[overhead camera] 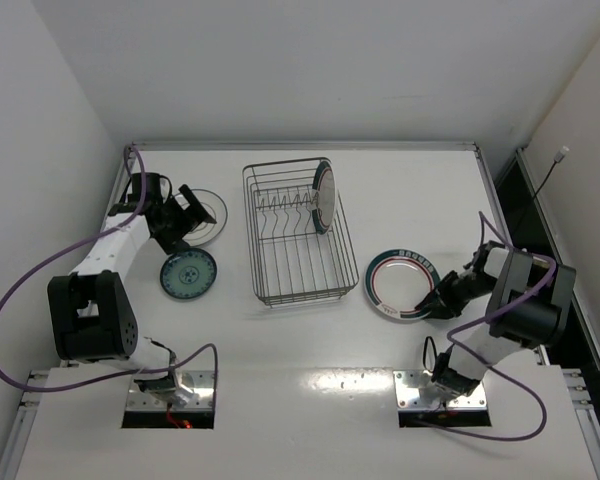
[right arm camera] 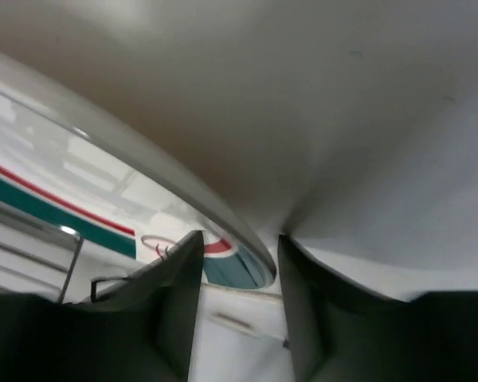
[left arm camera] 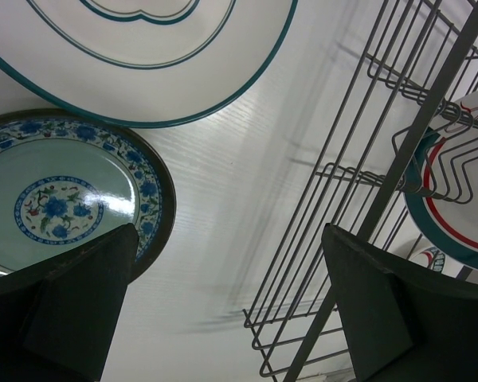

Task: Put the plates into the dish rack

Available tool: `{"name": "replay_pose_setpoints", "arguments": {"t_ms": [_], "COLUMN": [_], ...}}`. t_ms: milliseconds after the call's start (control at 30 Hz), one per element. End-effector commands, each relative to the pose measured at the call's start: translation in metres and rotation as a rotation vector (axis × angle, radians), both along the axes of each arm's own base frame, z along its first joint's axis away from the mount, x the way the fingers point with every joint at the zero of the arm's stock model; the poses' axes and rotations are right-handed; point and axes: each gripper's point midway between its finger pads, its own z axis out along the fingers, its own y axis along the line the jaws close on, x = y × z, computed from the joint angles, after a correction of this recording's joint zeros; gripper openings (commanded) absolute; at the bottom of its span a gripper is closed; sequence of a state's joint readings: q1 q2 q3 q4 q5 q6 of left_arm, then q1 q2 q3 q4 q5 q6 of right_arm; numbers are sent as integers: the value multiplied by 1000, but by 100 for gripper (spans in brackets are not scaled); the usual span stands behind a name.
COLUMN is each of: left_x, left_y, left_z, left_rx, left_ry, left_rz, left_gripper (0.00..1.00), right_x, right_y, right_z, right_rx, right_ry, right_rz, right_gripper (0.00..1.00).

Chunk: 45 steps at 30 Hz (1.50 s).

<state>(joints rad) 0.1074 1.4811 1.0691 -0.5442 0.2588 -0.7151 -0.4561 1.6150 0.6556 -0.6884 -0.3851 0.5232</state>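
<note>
The grey wire dish rack (overhead camera: 256,245) stands mid-table with one green-and-red rimmed plate (overhead camera: 323,195) upright at its far right. A second such plate (overhead camera: 395,280) lies flat to the rack's right. My right gripper (overhead camera: 435,298) is at its near-right rim, and in the right wrist view the fingers (right arm camera: 171,294) sit either side of the plate's edge (right arm camera: 223,219), close together; I cannot see whether they press on it. My left gripper (overhead camera: 185,215) hangs open over the whitish plate (overhead camera: 212,212). A teal patterned plate (overhead camera: 188,273) lies just in front of it.
The left wrist view shows the whitish plate (left arm camera: 143,64) at the top, the teal plate (left arm camera: 64,199) at the left, and the rack's wires (left arm camera: 366,159) and its upright plate (left arm camera: 462,199) at the right. Walls close in the table at the back and both sides.
</note>
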Motion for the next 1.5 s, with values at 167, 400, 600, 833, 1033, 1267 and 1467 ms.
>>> {"name": "replay_pose_setpoints", "arguments": {"t_ms": [167, 400, 600, 833, 1033, 1267, 1467], "left_x": [1, -5, 0, -5, -14, -14, -18], "left_y": [4, 7, 15, 16, 15, 15, 18], "left_z": [11, 13, 26, 23, 14, 19, 17], "left_rx": [2, 19, 67, 74, 66, 73, 77], "left_ry": [-30, -16, -31, -16, 11, -9, 8], "left_rz": [-4, 10, 21, 26, 33, 26, 27], "left_gripper": [100, 100, 100, 100, 100, 100, 100], "right_x": [60, 163, 219, 223, 229, 235, 263], "right_y": [-20, -66, -41, 29, 115, 162, 175], "right_z": [-7, 127, 244, 338, 355, 337, 321], "right_rx": [-38, -279, -474, -640, -718, -889, -1057], "right_ry": [-157, -513, -749, -975, -1031, -946, -857], "right_rz": [-43, -108, -36, 88, 264, 435, 473], "right_gripper": [0, 0, 0, 0, 0, 0, 0]}}
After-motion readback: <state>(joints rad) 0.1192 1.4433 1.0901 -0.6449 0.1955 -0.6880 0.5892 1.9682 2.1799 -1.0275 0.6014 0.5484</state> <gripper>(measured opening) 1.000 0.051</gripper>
